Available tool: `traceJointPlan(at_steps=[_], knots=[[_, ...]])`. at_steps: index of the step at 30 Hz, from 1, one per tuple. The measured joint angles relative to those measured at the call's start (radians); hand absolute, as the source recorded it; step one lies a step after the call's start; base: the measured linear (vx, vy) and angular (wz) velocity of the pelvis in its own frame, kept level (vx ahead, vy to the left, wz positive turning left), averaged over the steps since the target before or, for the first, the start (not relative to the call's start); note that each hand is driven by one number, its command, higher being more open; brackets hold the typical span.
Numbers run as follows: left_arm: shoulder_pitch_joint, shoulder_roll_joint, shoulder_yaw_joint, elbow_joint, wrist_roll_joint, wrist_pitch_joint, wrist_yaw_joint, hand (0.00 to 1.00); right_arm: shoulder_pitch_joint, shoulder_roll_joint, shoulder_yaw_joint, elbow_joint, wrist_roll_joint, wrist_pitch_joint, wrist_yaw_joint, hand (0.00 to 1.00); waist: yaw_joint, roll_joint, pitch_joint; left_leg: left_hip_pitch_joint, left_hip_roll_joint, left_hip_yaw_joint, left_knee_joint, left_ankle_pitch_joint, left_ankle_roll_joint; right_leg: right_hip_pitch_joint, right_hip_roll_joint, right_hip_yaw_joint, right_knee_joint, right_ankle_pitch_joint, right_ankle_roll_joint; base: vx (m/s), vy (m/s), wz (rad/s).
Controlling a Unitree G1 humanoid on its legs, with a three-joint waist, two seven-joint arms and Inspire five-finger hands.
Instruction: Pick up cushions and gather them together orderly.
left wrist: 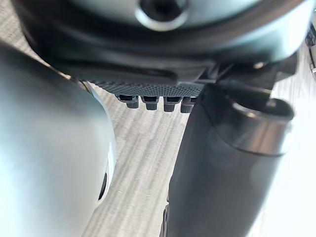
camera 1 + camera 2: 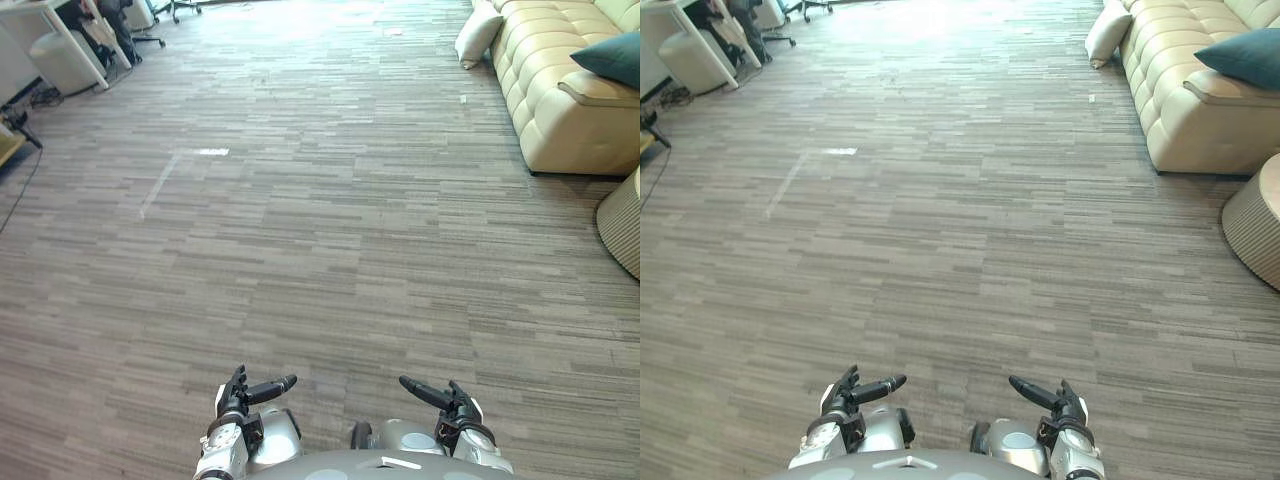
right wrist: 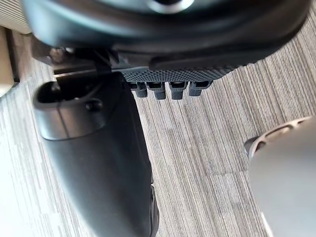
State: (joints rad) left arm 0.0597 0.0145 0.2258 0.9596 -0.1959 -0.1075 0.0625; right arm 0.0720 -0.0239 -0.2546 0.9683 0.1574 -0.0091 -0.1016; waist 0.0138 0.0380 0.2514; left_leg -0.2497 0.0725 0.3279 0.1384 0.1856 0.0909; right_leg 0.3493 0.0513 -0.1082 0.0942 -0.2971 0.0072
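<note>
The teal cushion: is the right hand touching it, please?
Apart. The left eye view shows the right hand with floor between it and the teal cushion on the sofa.

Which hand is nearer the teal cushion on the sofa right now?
Right. The teal cushion lies far ahead to the right; the right hand hangs on that side, the left hand further left.

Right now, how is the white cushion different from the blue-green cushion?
Colour: the white cushion is pale like the sofa, while the blue-green cushion is dark.
Place: the white cushion stands on the floor, leaning against the sofa's front. The blue-green cushion lies up on the sofa, by its arm.
Both are at the sofa, and nothing is holding either one.
</note>
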Motion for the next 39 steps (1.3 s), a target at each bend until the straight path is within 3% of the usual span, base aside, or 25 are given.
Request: traceJointPlan(at_steps=[1,3,4,6,7,10,11,12,14,15,16,17,18,20,22,23,25,27,29,32,33,34,35,37,39], knots=[[-0.021,0.030,-0.002,0.009,0.003,0.009,0.001,1.00,0.004,0.033,-0.007,0.002,0.000,-0.001,0.000,1.00,0.004,-0.063,-0.015,0.010,-0.035,0.040,0.046,-0.096,-0.010,-0.028,-0.063,0.002,0.095,-0.022,0.027,0.58,0.134,-0.32],[-0.021,0.037,-0.005,0.010,0.004,0.010,0.003,1.00,0.012,0.056,-0.027,0.003,0.001,-0.001,0.004,1.00,0.016,-0.087,-0.017,0.061,-0.041,0.087,0.068,-0.147,-0.011,-0.112,-0.114,-0.001,0.354,-0.031,0.050,0.51,0.157,-0.34],[-0.013,0.061,-0.011,0.023,0.006,0.015,0.006,1.00,0.013,0.069,-0.037,-0.004,0.000,-0.005,0.006,1.00,0.015,-0.121,-0.028,0.133,-0.077,0.104,0.096,-0.233,-0.025,-0.261,-0.215,-0.018,0.754,0.066,0.066,0.49,0.197,-0.39],[-0.020,0.069,-0.034,0.051,0.008,0.021,0.010,1.00,0.007,0.064,-0.029,-0.006,-0.001,-0.005,0.012,1.00,-0.004,-0.128,-0.037,0.203,-0.101,0.097,0.095,-0.286,-0.030,-0.338,-0.282,-0.060,0.927,0.077,0.055,0.43,0.165,-0.08],[-0.023,0.069,-0.053,0.062,0.008,0.022,0.016,1.00,0.007,0.052,-0.018,-0.011,-0.002,-0.005,0.019,1.00,-0.011,-0.107,-0.034,0.240,-0.103,0.091,0.086,-0.308,-0.033,-0.372,-0.303,-0.091,0.956,0.064,0.039,0.55,0.184,0.12],[-0.033,0.065,-0.111,0.094,0.008,0.022,0.016,1.00,-0.020,0.021,-0.007,-0.009,-0.001,-0.016,0.025,1.00,-0.034,-0.071,-0.030,0.384,-0.095,0.059,-0.010,-0.314,-0.030,-0.507,-0.302,-0.185,0.854,-0.009,0.025,0.64,0.115,0.25],[-0.038,0.066,-0.134,0.100,0.008,0.023,0.015,1.00,-0.031,0.015,-0.005,-0.009,-0.001,-0.019,0.026,1.00,-0.044,-0.062,-0.024,0.408,-0.082,0.043,-0.028,-0.314,-0.030,-0.551,-0.271,-0.202,0.728,-0.014,0.026,0.51,-0.010,0.41],[-0.042,0.064,-0.143,0.104,0.009,0.023,0.012,1.00,-0.041,0.012,-0.004,-0.008,0.000,-0.019,0.026,1.00,-0.054,-0.059,-0.021,0.433,-0.071,0.036,-0.048,-0.316,-0.033,-0.595,-0.238,-0.212,0.563,0.002,0.029,0.50,-0.063,0.53],[-0.042,0.066,-0.143,0.106,0.010,0.024,0.004,1.00,-0.048,0.009,-0.005,-0.008,0.001,-0.018,0.026,1.00,-0.068,-0.060,-0.016,0.484,-0.061,0.019,-0.084,-0.337,-0.069,-0.624,-0.186,-0.198,0.331,0.105,0.021,0.52,-0.121,0.44],[-0.032,0.071,-0.142,0.114,0.011,0.025,0.001,1.00,-0.047,0.010,-0.004,-0.004,0.001,-0.018,0.027,1.00,-0.075,-0.071,-0.013,0.519,-0.064,0.008,-0.099,-0.356,-0.101,-0.620,-0.164,-0.156,0.265,0.261,-0.005,0.63,-0.216,0.26],[-0.036,0.063,-0.138,0.125,0.013,0.024,-0.001,1.00,-0.053,-0.006,-0.010,0.011,0.000,-0.020,0.028,1.00,-0.066,-0.056,-0.016,0.559,-0.044,-0.009,-0.104,-0.374,-0.131,-0.628,-0.146,-0.135,0.341,0.263,-0.082,0.63,-0.258,0.22],[-0.035,0.055,-0.123,0.126,0.021,0.024,-0.008,1.00,-0.054,-0.004,-0.012,0.008,0.000,-0.021,0.028,1.00,-0.067,-0.053,-0.015,0.560,-0.036,-0.010,-0.069,-0.377,-0.138,-0.633,-0.154,-0.139,0.388,0.196,-0.080,0.44,-0.205,0.08],[-0.035,0.052,-0.121,0.125,0.022,0.025,-0.008,1.00,-0.054,-0.004,-0.014,0.007,0.001,-0.022,0.029,1.00,-0.071,-0.049,-0.013,0.556,-0.033,-0.011,-0.046,-0.381,-0.145,-0.630,-0.155,-0.141,0.401,0.177,-0.080,0.44,-0.248,0.19],[-0.033,0.037,-0.076,0.118,0.033,0.030,-0.010,1.00,-0.043,0.000,-0.039,-0.006,0.001,-0.013,0.027,1.00,-0.078,-0.033,-0.014,0.436,0.059,-0.032,0.320,-0.412,-0.201,-0.554,-0.132,-0.163,0.399,0.103,-0.087,0.52,-0.309,0.23],[-0.002,0.019,-0.010,0.068,0.033,0.028,-0.010,1.00,-0.025,-0.002,-0.029,-0.025,0.001,-0.011,0.026,1.00,-0.066,-0.012,-0.005,0.292,0.176,-0.079,0.735,-0.389,-0.233,-0.447,-0.063,-0.167,0.349,0.062,-0.093,0.43,-0.257,-0.08],[0.013,0.018,0.003,0.044,0.026,0.030,-0.010,1.00,-0.020,0.003,-0.028,-0.028,0.002,-0.009,0.025,1.00,-0.061,-0.008,0.000,0.236,0.217,-0.083,0.859,-0.399,-0.224,-0.390,-0.043,-0.168,0.329,0.043,-0.097,0.40,-0.200,-0.18],[0.011,0.016,0.004,0.014,0.026,0.025,-0.008,1.00,-0.003,0.010,-0.028,-0.028,0.002,-0.009,0.024,1.00,-0.045,-0.026,-0.005,0.132,0.215,-0.062,0.853,-0.426,-0.205,-0.296,-0.038,-0.167,0.274,0.025,-0.095,0.45,-0.171,-0.12],[0.009,0.015,0.007,0.001,0.024,0.020,-0.008,1.00,-0.003,0.013,-0.028,-0.024,0.002,-0.008,0.024,1.00,-0.032,-0.031,-0.003,0.065,0.182,-0.053,0.698,-0.438,-0.186,-0.238,-0.036,-0.155,0.217,0.026,-0.094,0.35,-0.086,-0.24],[0.003,0.007,0.023,-0.009,0.007,0.017,-0.003,1.00,-0.007,0.018,-0.028,-0.011,0.002,-0.002,0.021,1.00,-0.012,-0.035,-0.003,0.022,0.115,-0.094,0.406,-0.425,-0.188,-0.194,-0.039,-0.117,0.168,0.024,-0.085,0.40,0.001,-0.46],[0.003,0.002,0.035,-0.012,-0.012,0.014,0.005,1.00,-0.006,0.024,-0.028,-0.010,0.002,0.000,0.007,1.00,-0.009,-0.038,-0.001,-0.006,0.059,-0.157,0.177,-0.330,-0.193,-0.128,-0.049,-0.051,0.124,-0.006,-0.037,0.57,0.112,-0.67],[0.004,0.001,0.035,-0.011,-0.014,0.013,0.007,1.00,-0.001,0.024,-0.027,-0.011,0.002,0.000,0.005,1.00,-0.006,-0.036,-0.003,-0.011,0.061,-0.154,0.177,-0.313,-0.182,-0.109,-0.052,-0.033,0.118,-0.024,-0.025,0.66,0.206,-1.02],[0.004,0.001,0.036,-0.012,-0.014,0.012,0.007,1.00,0.015,0.027,-0.027,-0.013,0.002,0.000,0.004,1.00,0.009,-0.039,-0.014,-0.023,0.055,-0.153,0.237,-0.254,-0.137,-0.081,-0.065,0.002,0.125,-0.063,-0.004,0.60,0.220,-0.95],[0.007,0.011,0.036,-0.006,-0.012,0.012,0.005,1.00,0.031,0.035,-0.025,-0.014,0.002,0.002,0.004,1.00,0.014,-0.053,-0.044,-0.030,0.044,-0.139,0.307,-0.253,-0.128,-0.091,-0.099,0.022,0.182,-0.093,0.042,0.61,0.237,-0.75],[0.003,0.030,0.034,0.009,-0.007,0.010,0.005,1.00,0.039,0.050,-0.030,-0.019,0.002,0.003,0.004,1.00,0.012,-0.090,-0.064,-0.010,0.018,-0.107,0.322,-0.312,-0.116,-0.170,-0.155,0.027,0.370,-0.099,0.059,0.60,0.246,-0.35],[0.001,0.051,0.033,0.019,-0.008,0.013,0.009,1.00,0.039,0.068,-0.030,-0.027,0.003,0.003,0.006,1.00,0.011,-0.129,-0.067,0.046,-0.015,-0.077,0.316,-0.363,-0.098,-0.272,-0.217,0.027,0.637,-0.037,0.077,0.62,0.248,-0.25]])
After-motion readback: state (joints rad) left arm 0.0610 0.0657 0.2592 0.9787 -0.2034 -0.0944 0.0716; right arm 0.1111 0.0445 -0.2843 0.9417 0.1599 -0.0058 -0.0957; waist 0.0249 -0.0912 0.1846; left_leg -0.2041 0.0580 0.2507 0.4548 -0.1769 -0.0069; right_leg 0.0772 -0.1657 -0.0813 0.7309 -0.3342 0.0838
